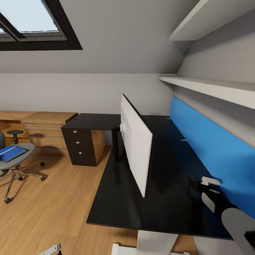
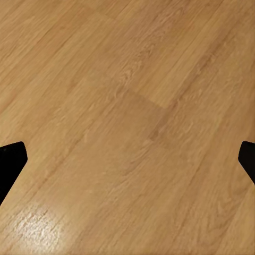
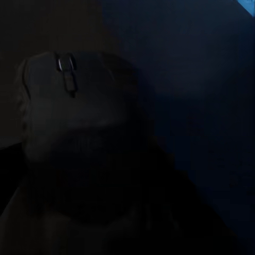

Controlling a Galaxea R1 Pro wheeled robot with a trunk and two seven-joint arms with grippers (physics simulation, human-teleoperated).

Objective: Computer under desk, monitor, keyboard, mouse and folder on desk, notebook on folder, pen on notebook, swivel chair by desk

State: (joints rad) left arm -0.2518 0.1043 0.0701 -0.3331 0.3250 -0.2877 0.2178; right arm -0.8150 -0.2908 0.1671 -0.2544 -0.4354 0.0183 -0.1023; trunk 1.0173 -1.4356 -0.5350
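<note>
The right gripper [image 1: 195, 184] reaches low over the matte black L-shaped table [image 1: 117, 202] beside the blue wall panel [image 1: 212, 141], closed around the small rounded black mouse [image 3: 74, 117]. The wide flat monitor [image 1: 136, 141] stands on the table, white back showing. The left gripper's [image 2: 127, 159] dark fingertips [image 2: 10, 159] are spread wide over the light wood plank floor [image 2: 127, 95], and the bright blue folder [image 1: 11, 153] lies on the grey swivel chair [image 1: 17, 157], well apart from the table.
</note>
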